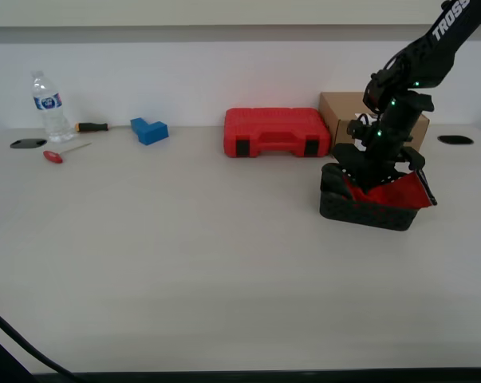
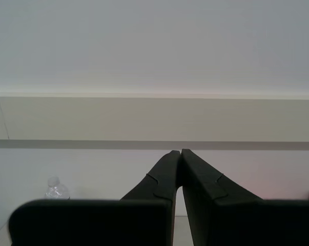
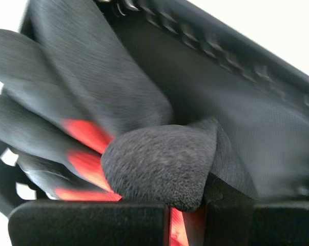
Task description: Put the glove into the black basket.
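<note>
The red glove [image 1: 393,192] with dark grey fingers lies in the black basket [image 1: 361,211] at the exterior view's right. Part of its red cuff hangs over the basket's right end. My first gripper [image 1: 374,180] reaches down into the basket. In the first wrist view the glove's [image 3: 144,169] grey fingers and thumb fill the space at the jaws. Red fabric sits between them, against the basket's perforated wall [image 3: 236,87]. The jaws look shut on the glove, and their tips are hidden. My second gripper [image 2: 181,152] is shut and empty, pointing at the wall.
A red tool case [image 1: 276,132] and a cardboard box [image 1: 341,109] stand behind the basket. A blue block [image 1: 149,130], a water bottle [image 1: 50,108] and two screwdrivers [image 1: 58,155] lie at the back left. Cable holes [image 1: 27,144] sit at both far corners.
</note>
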{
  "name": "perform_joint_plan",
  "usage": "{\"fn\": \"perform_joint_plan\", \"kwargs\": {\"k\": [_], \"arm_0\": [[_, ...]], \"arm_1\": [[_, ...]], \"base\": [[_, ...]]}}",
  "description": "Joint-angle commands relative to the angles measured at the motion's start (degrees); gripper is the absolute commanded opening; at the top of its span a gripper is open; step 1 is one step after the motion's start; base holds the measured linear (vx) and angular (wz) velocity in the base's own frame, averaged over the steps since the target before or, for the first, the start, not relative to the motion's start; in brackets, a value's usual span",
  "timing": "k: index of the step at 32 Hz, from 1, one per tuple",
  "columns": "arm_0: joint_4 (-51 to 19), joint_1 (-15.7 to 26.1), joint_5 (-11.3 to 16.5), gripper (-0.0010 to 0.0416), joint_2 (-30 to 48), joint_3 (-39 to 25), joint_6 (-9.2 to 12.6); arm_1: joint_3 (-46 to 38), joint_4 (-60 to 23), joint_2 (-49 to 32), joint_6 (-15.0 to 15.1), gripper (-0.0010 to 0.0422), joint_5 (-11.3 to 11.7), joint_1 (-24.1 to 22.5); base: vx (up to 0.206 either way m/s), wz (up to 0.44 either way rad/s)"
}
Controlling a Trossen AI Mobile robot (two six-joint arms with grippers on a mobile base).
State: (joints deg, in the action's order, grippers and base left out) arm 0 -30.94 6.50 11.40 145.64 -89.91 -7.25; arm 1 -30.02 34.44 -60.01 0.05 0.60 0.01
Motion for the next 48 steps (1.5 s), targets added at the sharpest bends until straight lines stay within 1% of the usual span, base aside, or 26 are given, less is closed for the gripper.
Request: {"fn": "perform_joint_plan", "kwargs": {"k": [1, 3, 5, 7, 9, 10, 11, 13, 14, 16, 19, 23, 24, 25, 27, 29, 32, 33, 36, 38, 39, 40, 41, 42, 47, 48], "arm_0": [[-0.42, 0.04, 0.7, -0.0002, 2.01, -1.53, 0.02], [-1.05, 0.02, 0.72, 0.0, 1.92, -3.17, 0.37], [-1.46, 0.02, 0.76, 0.0, 1.7, -5.07, 1.49], [-3.1, 0.04, 1.05, 0.0002, 1.66, -7.1, 1.42], [-4.87, 0.02, 2.69, 0.0007, 1.66, -9.22, 1.25], [-6.71, 0.02, 2.67, 0.0022, 1.66, -11.74, 0.92], [-7.15, 0.02, 2.69, 0.0035, 1.66, -12.37, 0.68], [-7.15, 0.02, 2.69, 0.0056, 1.66, -12.55, 0.72], [-7.5, 0.04, 2.64, 0.0079, 1.66, -12.37, 0.81], [-7.69, 0.04, 2.58, 0.0087, 1.66, -12.37, 0.85], [-7.96, 0.04, 2.6, 0.0105, 1.62, -12.57, 1.6], [-9.07, 0.07, 2.73, 0.0113, 1.62, -13.33, 2.21], [-10.05, 0.07, 3.37, 0.0113, 1.62, -14.32, 2.27], [-10.78, 0.07, 5.31, 0.0113, 1.62, -15.8, 2.62], [-12.02, 0.09, 7.17, 0.0113, 1.51, -17.9, 2.86], [-14.49, 0.2, 9.18, 0.0113, 1.44, -22.51, 3.26], [-15.41, 0.24, 9.97, 0.0113, 1.05, -26.71, 3.3], [-15.39, 0.31, 9.99, 0.0113, 0.74, -28.28, 3.28], [-14.47, 0.33, 10.01, 0.0113, -1.05, -36.11, 3.23], [-14.08, 0.33, 10.01, 0.0113, -1.2, -38.47, 3.39], [-14.12, 0.33, 10.01, 0.0113, -1.2, -41.64, 3.89], [-14.1, 0.33, 10.05, 0.0113, -1.2, -42.95, 3.91], [-11.96, 0.35, 10.05, 0.0113, -1.64, -45.05, 4.13], [-8.07, 0.35, 9.73, 0.0113, -4.02, -43.25, 4.28], [-6.93, 0.35, 9.66, 0.0113, -6.01, -44.11, 4.33], [-5.55, 0.33, 9.6, 0.0113, -6.01, -45.0, 4.28]], "arm_1": [[-0.04, 0.35, 0.0, 0.0, 0.0, 0.02, 0.0], [-0.09, 0.37, 0.0, 0.0, 0.0, 0.02, 0.0], [-0.07, 0.37, 0.0, 0.0, 0.0, 0.02, 0.0], [-0.09, 0.37, 0.0, 0.0, 0.0, 0.02, 0.0], [-0.09, 0.37, 0.0, 0.0, 0.0, 0.02, 0.0], [-0.07, 0.37, 0.0, 0.0, 0.0, 0.02, 0.0], [-0.07, 0.37, 0.0, 0.0, 0.0, 0.02, 0.0], [-0.04, 0.39, 0.0, 0.0, 0.0, 0.02, 0.0], [-0.04, 0.37, 0.0, 0.0, 0.0, 0.02, 0.0], [-0.04, 0.37, 0.0, 0.0, 0.0, 0.02, 0.0], [-0.02, 0.37, 0.0, 0.0, 0.0, 0.02, 0.0], [-0.04, 0.37, 0.0, 0.0, 0.0, 0.02, 0.0], [-0.02, 0.37, 0.0, 0.0, 0.0, 0.02, 0.0], [-0.02, 0.37, 0.0, 0.0, 0.0, 0.02, 0.0], [-0.02, 0.37, 0.0, 0.0, 0.0, 0.02, 0.0], [-0.02, 0.37, 0.0, 0.0, 0.0, 0.02, 0.0], [0.0, 0.35, 0.0, 0.0, 0.0, 0.02, 0.0], [0.02, 0.26, 0.0, 0.0, 0.0, 0.02, 0.0], [0.0, 0.0, 0.0, 0.0, 0.0, 0.04, 0.0], [0.04, -0.11, 0.0, 0.02, 0.0, 0.02, 0.0], [0.02, -0.13, 0.0, 0.02, 0.0, 0.02, 0.0], [0.0, -0.11, 0.0, 0.0, 0.0, 0.02, 0.0], [0.02, -0.09, 0.0, 0.0, 0.0, 0.02, 0.0], [-0.04, -0.46, -0.02, 0.0, 0.0, 0.09, 0.0], [0.02, -0.57, -0.02, 0.0, 0.0, 0.2, 0.0], [0.02, -0.74, -0.02, 0.0, 0.0, 0.22, 0.0]], "base": [[0.0, 0.0], [0.0, 0.0], [0.0, 0.0], [0.0, 0.0], [0.0, 0.0], [0.0, 0.0], [0.0, 0.0], [0.0, 0.0], [0.0, 0.0], [0.0, 0.0], [0.0, 0.0], [0.0, 0.0], [0.0, 0.0], [0.0, 0.0], [0.0, 0.0], [0.0, 0.0], [0.0, 0.0], [0.0, 0.0], [0.0, 0.0], [0.0, 0.0], [0.0, 0.0], [0.0, 0.0], [0.0, 0.0], [-0.012, -0.016], [0.0, 0.0], [0.0, 0.0]]}}
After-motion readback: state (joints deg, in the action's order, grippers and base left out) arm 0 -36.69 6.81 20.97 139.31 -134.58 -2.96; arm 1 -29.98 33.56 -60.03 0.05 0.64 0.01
